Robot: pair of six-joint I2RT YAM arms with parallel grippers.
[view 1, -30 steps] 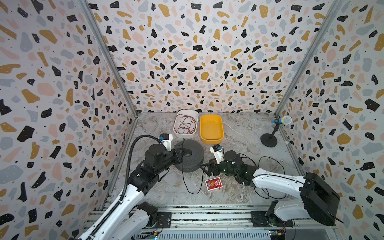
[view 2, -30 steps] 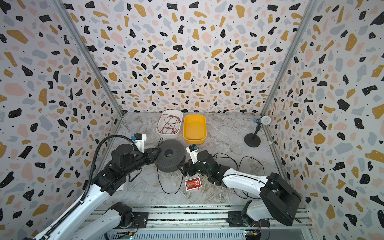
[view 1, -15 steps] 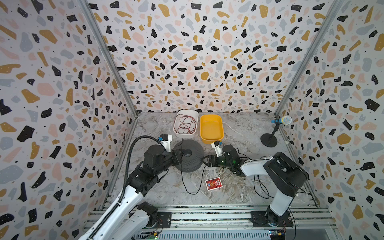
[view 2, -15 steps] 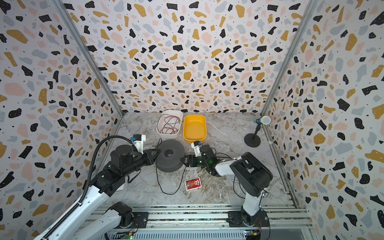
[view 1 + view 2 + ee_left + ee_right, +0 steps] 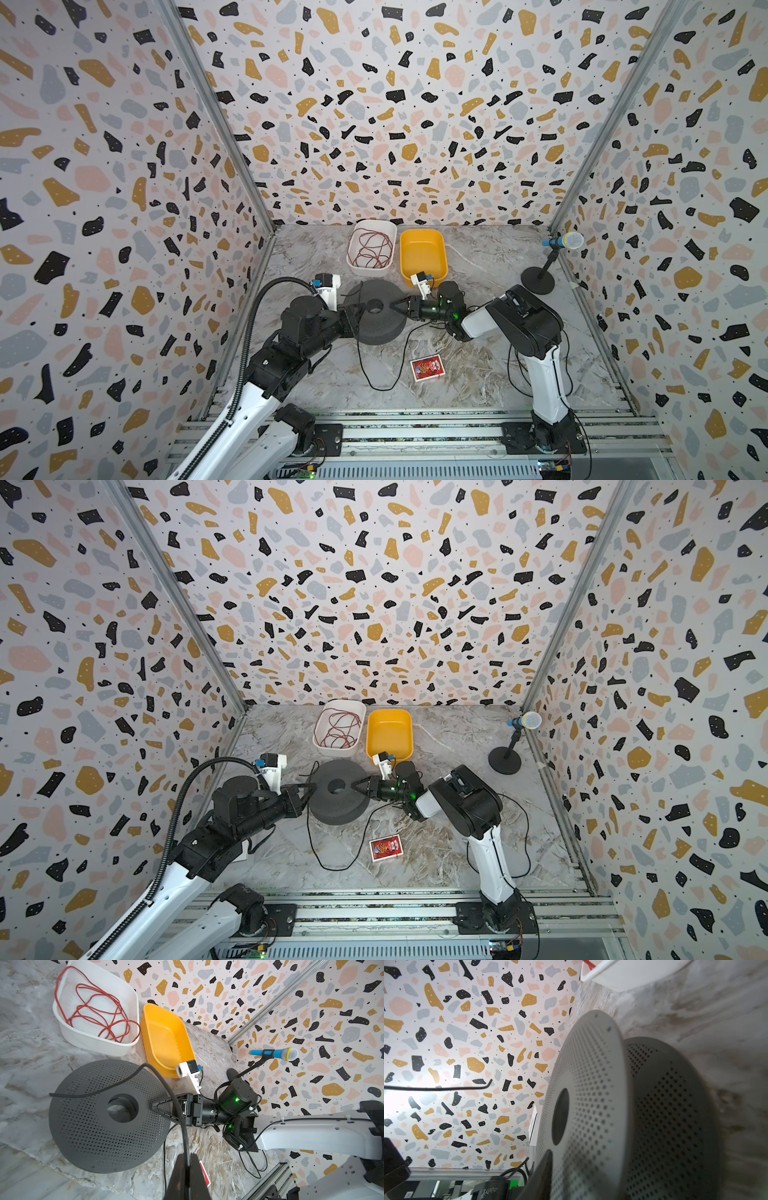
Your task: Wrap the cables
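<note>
Setting: marble tabletop [image 5: 478, 365], terrazzo-patterned walls around it.
Left gripper [image 5: 360, 308]: just left of centre in both top views, we see it pinched tight on the black cable [image 5: 184, 1136].
Right gripper [image 5: 392, 306]: empty over the grey spool [image 5: 378, 328]; jaws open or shut cannot be told.
Cable: arches across the spool, slack looping on the marble below it.

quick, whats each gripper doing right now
left gripper: shut on the black cable.
right gripper: tips over the grey spool; open or shut cannot be told.
</note>
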